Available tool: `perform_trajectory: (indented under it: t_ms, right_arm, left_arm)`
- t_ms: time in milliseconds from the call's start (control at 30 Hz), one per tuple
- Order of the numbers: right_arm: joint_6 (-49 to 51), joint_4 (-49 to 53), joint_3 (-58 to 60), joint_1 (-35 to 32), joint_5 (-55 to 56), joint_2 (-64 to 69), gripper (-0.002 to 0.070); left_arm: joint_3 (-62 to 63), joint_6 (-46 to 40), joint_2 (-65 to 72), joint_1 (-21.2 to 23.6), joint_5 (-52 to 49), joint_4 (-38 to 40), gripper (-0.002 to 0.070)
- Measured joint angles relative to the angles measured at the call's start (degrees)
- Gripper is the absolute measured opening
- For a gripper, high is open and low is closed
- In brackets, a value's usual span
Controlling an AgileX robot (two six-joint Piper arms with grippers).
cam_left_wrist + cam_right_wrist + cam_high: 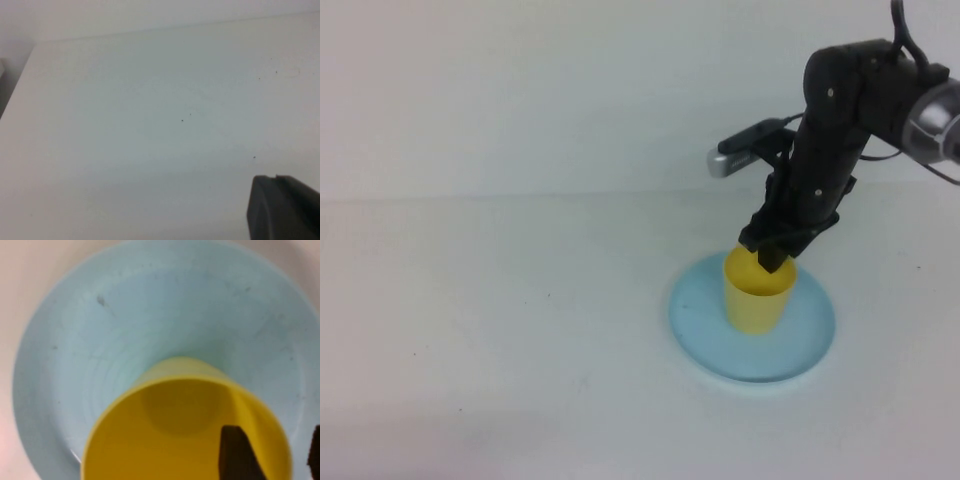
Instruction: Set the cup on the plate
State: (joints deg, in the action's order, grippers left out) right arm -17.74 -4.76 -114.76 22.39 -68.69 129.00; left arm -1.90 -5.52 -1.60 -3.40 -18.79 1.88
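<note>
The cup (757, 295) stands upright on the plate (705, 335), its base near the plate's middle but a little toward the far side, so a wide band of bare blue shows on the near and left parts of the plate and a narrower one behind. The plate lies flat on the white table (500, 330), right of centre, with broad open table to its left and in front. The right gripper (772, 258) reaches down from the far right onto the cup's far rim; in the right wrist view one finger (237, 455) hangs inside the cup and the other shows just outside the wall, the jaws straddling the rim, and whether they press it or stand loose cannot be told. The left gripper (282, 207) shows only in its own wrist view as a dark corner over bare table, jaws closed on nothing, well short of the table's far edge.
</note>
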Motion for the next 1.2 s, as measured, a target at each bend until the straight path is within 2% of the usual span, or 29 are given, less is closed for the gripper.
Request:
perform_trajectory:
  t_ms: [133, 233, 333, 500, 567, 1200]
  right_arm:
    - [0.9, 0.0, -3.9, 0.0, -0.8, -0.1, 0.0335]
    - [1.1, 0.0, -6.0, 0.0, -1.0, -2.0, 0.0319]
    - [1.3, 0.0, -7.1, 0.0, -1.3, -6.5, 0.0255]
    - [1.3, 1.2, -7.6, 0.0, -1.9, -16.7, 0.0060]
    - [1.3, 1.4, -7.6, 0.0, -1.9, -20.9, 0.0026]
    - [5.8, 2.1, -8.1, 0.0, -2.0, -65.6, 0.0001]
  left_arm:
    - [0.0, 0.0, 0.0, 0.0, 0.0, 0.0, 0.0001]
    - [0.0, 0.0, 0.0, 0.0, 0.0, 0.0, 0.0001]
    - [0.0, -0.1, 0.0, 0.0, 0.0, 0.0, 0.0001]
    - [0.0, -0.1, 0.0, 0.0, 0.0, 0.0, 0.0001]
    - [0.0, -0.1, 0.0, 0.0, 0.0, 0.0, 0.0001]
    - [0.0, 0.0, 0.0, 0.0, 0.0, 0.0, 0.0001]
